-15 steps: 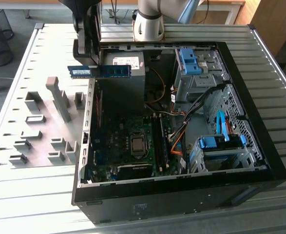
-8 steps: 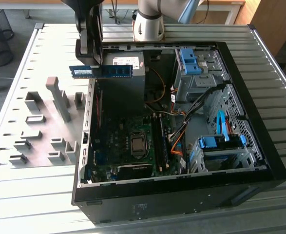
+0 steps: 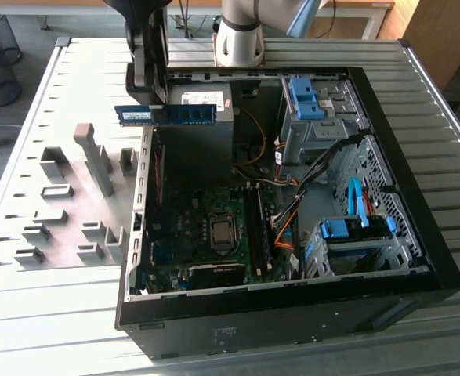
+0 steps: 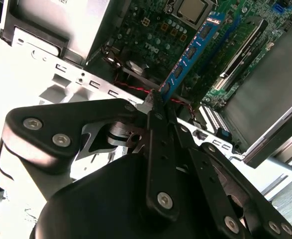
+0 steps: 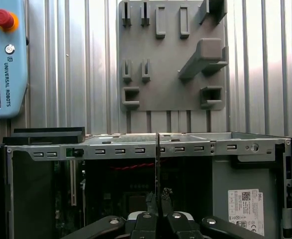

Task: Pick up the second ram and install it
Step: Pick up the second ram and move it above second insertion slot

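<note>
1. Ribbed metal counter [image 3: 57, 329] carries an open black computer case [image 3: 418, 258] lying on its side. A grey fixture plate [image 3: 65, 204] of moulded holders lies just beside the case, on the exterior view's left.
2. My hand [image 3: 153, 100] hangs over the case's far corner on the exterior view's left, its fingers pinched tight on the second ram [image 3: 179, 115].
3. That blue stick is in the air, level, gripped nearer its end on the exterior view's left and crossing in front of the power supply [image 3: 202, 100].
4. In the second wrist view, the hand [image 4: 158, 99] holds the second ram [image 4: 190, 52] pointing out over the green motherboard [image 4: 150, 30].
5. In the first wrist view, the second ram [image 5: 157, 159] appears edge-on, a thin line rising from the hand [image 5: 157, 199], with the case wall [image 5: 136, 148] and fixture plate [image 5: 170, 74] beyond.
</note>
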`<state>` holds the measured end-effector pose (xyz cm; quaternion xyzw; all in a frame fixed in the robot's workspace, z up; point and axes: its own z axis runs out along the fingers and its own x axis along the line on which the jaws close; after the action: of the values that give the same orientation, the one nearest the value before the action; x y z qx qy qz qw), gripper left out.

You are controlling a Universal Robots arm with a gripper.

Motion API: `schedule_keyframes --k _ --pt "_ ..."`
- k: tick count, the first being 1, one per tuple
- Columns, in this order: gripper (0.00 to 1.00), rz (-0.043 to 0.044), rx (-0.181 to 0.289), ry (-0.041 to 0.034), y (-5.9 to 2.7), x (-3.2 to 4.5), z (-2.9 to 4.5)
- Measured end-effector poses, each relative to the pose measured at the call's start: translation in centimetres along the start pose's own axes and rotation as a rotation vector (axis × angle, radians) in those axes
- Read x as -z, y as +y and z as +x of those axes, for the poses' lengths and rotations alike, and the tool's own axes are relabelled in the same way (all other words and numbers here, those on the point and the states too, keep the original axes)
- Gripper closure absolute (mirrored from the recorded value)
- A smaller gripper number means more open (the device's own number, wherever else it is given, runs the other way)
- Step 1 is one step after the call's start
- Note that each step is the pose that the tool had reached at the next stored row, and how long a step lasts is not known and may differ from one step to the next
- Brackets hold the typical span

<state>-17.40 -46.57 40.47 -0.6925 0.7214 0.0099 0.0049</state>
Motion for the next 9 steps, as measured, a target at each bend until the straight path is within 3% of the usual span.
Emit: schedule_keyframes --k 9 --pt "0.86 0.0000 0.000 0.0000 -0.48 0.00 -0.02"
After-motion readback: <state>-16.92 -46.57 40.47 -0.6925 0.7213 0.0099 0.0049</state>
